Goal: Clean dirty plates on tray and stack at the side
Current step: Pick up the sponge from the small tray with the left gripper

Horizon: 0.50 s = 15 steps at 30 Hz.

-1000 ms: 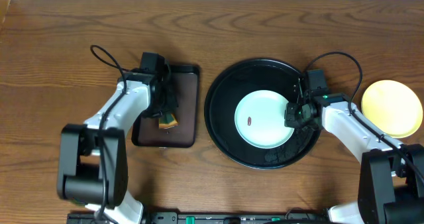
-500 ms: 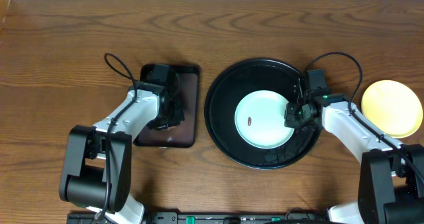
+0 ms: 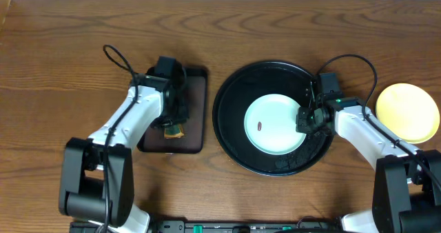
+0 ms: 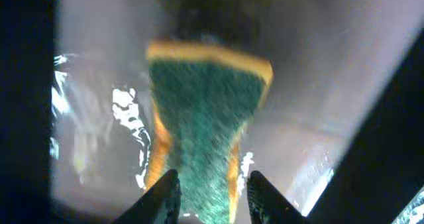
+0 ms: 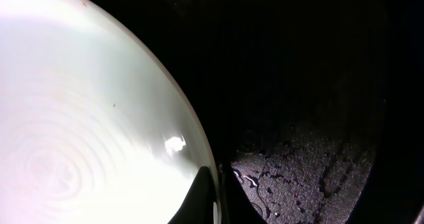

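Observation:
One pale mint-green plate (image 3: 274,125) with a small brown smear lies on the round black tray (image 3: 231,105). My right gripper (image 3: 305,119) is shut on its right rim; the right wrist view shows the rim (image 5: 199,144) pinched between the fingers (image 5: 215,187). The pale yellow plate (image 3: 408,112) lies on the table to the right of the tray. A second mint plate is not in view. My left gripper (image 3: 171,123) is partly open over a green and yellow sponge (image 4: 202,111) on the brown rectangular tray (image 3: 196,112); its fingertips (image 4: 211,187) straddle the sponge's near end.
The wet brown tray surface (image 4: 318,85) lies under the sponge. Water drops show on the black tray floor (image 5: 298,164) beside the plate. Cables loop above both arms.
The left arm moved over the brown tray, hiding the sponge, then came back, and the sponge shows again. The right arm and the plates have not moved.

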Each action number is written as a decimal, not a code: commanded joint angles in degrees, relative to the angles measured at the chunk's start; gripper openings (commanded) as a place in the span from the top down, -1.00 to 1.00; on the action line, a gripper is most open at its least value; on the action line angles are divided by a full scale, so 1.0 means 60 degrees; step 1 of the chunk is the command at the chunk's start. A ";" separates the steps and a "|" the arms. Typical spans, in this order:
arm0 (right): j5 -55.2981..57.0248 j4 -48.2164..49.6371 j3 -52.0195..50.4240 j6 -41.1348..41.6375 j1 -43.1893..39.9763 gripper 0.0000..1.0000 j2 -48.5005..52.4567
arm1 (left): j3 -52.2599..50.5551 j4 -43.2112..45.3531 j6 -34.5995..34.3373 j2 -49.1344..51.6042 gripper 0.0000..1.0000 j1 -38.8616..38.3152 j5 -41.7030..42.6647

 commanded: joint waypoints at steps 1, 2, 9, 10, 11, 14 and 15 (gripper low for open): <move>0.0270 -0.0011 0.0004 0.0208 -0.0033 0.98 0.0047 | -0.0025 0.0229 0.0025 0.0047 0.24 -0.0011 -0.1279; 0.0270 -0.0011 0.0004 0.0208 -0.0033 0.98 0.0047 | -0.0095 0.0342 0.0025 0.0095 0.24 -0.0011 -0.1300; 0.0270 -0.0011 0.0004 0.0211 -0.0033 0.97 0.0047 | -0.0678 0.1311 -0.0015 0.1016 0.59 -0.0011 -0.0896; 0.0270 -0.0011 0.0004 0.0215 -0.0033 0.98 0.0047 | -0.0678 0.1344 -0.0011 0.1155 0.63 -0.0011 -0.0718; 0.0270 -0.0007 0.0004 0.0233 -0.0033 0.98 0.0047 | -0.0678 0.1381 -0.0011 0.1297 0.75 -0.0022 -0.0495; 0.0229 -0.0007 0.0004 0.0277 -0.0033 0.98 0.0047 | -0.0641 0.1341 -0.0007 0.1406 0.85 -0.0018 0.0055; 0.0233 -0.0007 0.0004 0.0277 -0.0033 0.98 0.0047 | -0.0572 0.1264 0.0011 0.1362 0.85 -0.0018 0.0051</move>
